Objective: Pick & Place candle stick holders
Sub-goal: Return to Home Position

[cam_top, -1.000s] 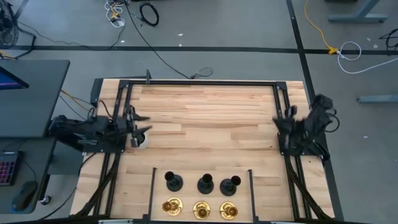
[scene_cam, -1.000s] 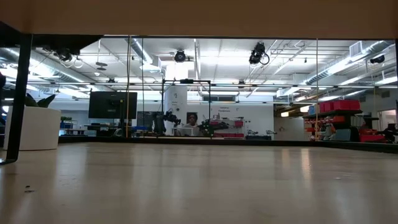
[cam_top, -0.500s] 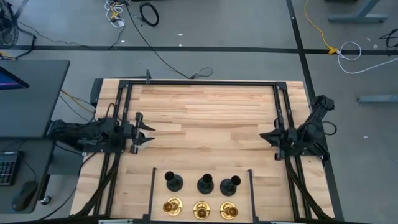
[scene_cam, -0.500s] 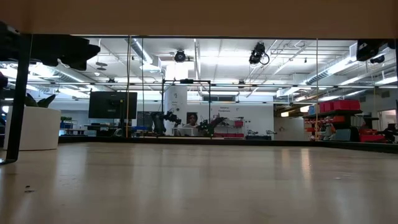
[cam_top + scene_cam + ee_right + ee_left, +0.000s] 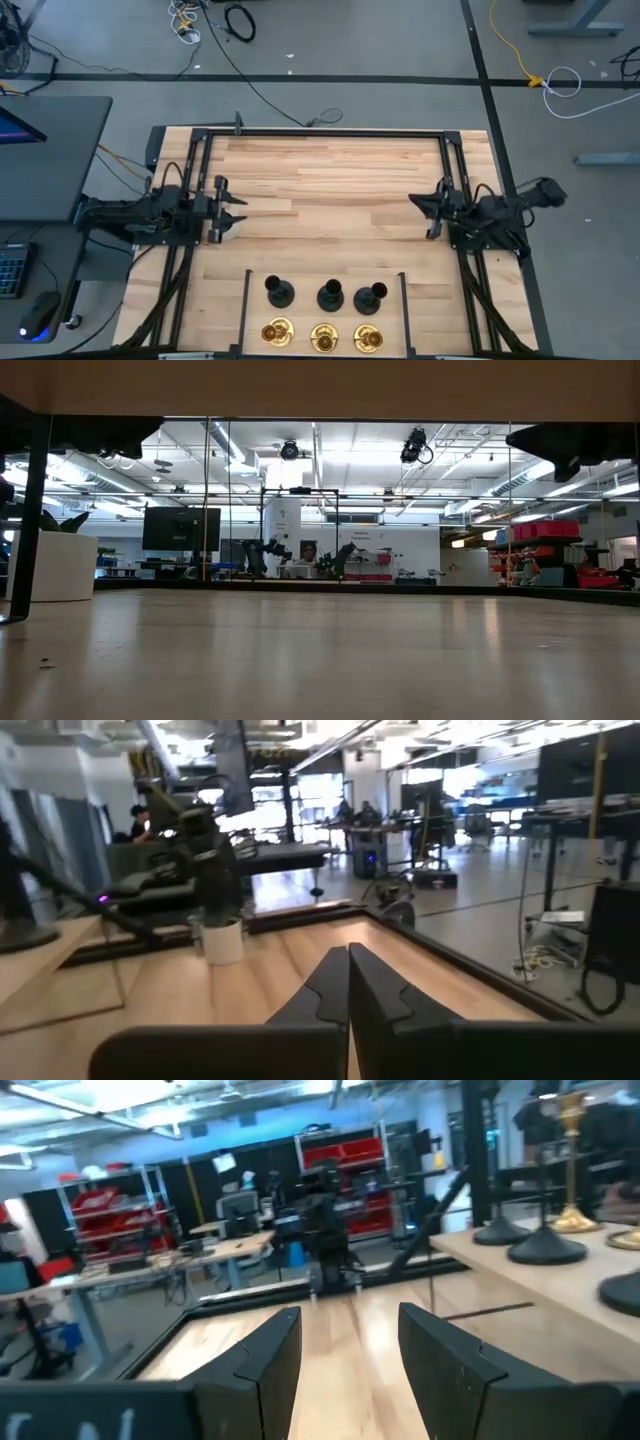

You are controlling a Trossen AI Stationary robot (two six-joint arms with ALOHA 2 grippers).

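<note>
Three matte black candle stick holders (image 5: pixel 331 295) stand on their round bases in a row near the table's near edge. Three brass-gold ones (image 5: pixel 324 337) stand in a row just nearer. Some of them also show in the left wrist view (image 5: pixel 545 1245). My left gripper (image 5: pixel 238 212) (image 5: pixel 345 1345) is open and empty at the table's left side, beside a small white pot. My right gripper (image 5: pixel 420 207) (image 5: pixel 348 970) is shut and empty over the table's right side. Both are far from the holders.
A small white pot with a green plant (image 5: pixel 228 229) (image 5: pixel 222 935) (image 5: pixel 50 565) stands by my left gripper. A thin black frame (image 5: pixel 247 300) borders the holders on the left and right. Black rails (image 5: pixel 320 133) run along the table's far, left and right sides.
My right gripper has swung out from its folded pose at the table's right edge toward the table's left, and now reaches over the wood. My left gripper has shifted slightly toward the table's near edge, beside the white pot.
</note>
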